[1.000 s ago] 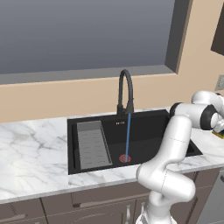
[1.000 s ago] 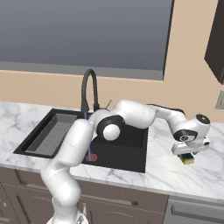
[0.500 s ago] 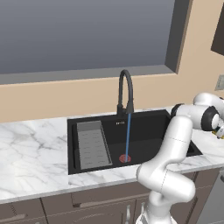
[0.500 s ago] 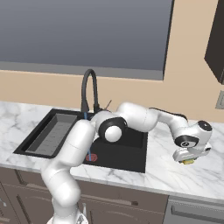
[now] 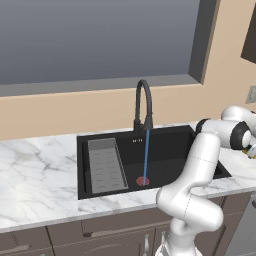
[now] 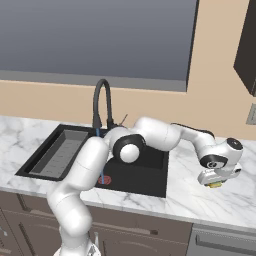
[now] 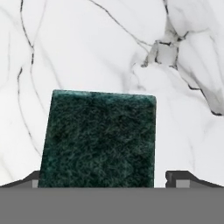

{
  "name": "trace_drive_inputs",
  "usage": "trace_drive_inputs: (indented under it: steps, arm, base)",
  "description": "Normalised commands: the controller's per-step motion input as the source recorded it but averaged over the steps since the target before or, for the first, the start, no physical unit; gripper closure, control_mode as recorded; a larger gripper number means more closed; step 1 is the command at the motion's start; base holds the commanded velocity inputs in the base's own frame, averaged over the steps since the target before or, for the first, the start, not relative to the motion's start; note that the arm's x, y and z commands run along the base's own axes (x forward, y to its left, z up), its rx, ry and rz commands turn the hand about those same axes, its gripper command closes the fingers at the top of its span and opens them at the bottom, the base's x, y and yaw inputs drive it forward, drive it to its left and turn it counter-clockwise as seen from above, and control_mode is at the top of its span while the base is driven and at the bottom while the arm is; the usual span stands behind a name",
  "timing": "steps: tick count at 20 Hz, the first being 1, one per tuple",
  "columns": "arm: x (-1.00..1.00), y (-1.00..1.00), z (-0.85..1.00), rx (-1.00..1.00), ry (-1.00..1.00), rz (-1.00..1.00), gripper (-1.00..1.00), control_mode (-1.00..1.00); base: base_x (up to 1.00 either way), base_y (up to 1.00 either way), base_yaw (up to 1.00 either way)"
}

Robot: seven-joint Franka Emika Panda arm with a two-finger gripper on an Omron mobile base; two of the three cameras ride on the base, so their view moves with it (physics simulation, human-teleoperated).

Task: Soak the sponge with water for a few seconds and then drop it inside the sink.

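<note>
**A:** Left base view first. Where to look for the sponge?

**B:** Far right, on the desk [image 5: 40, 165], past the sink [image 5: 165, 150]. Just a yellow bit of the sponge [image 5: 251, 152] peeking out under the end of the arm [image 5: 235, 132]. Well apart from the water [image 5: 146, 155] (falling straight onto the red drain [image 5: 143, 180]).

**A:** Right base view?

**B:** Same spot. Lying flat on the desk, right of the sink. Arm reaching low over it, likely to pick it up.

**A:** Hand view?

**B:** Green side up. Long way seems to run from bottom to top of the view, leaning a tiny bit. Jaws wide open, one tip by each long side, holding nothing yet. Set like that to squeeze across the short way, probably.
</note>
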Motion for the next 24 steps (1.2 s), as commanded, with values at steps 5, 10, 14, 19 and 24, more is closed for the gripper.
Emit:
trace_drive_inputs:
  steps: [5, 10, 14, 19, 24]
  arm:
    - [0.00, 0.00, 0.00, 0.00, 0.00, 0.00, -1.00, -1.00]
    - [0.00, 0.00, 0.00, 0.00, 0.00, 0.00, 1.00, -1.00]
    - [0.00, 0.00, 0.00, 0.00, 0.00, 0.00, 1.00, -1.00]
    - [0.00, 0.00, 0.00, 0.00, 0.00, 0.00, 1.00, -1.00]
    - [0.00, 0.05, 0.02, 0.00, 0.00, 0.00, 1.00, -1.00]
  base:
    - [0.00, 0.00, 0.00]
    - [0.00, 0.00, 0.00]
    - [0.00, 0.00, 0.00]
    - [0.00, 0.00, 0.00]
    - [0.00, 0.00, 0.00]
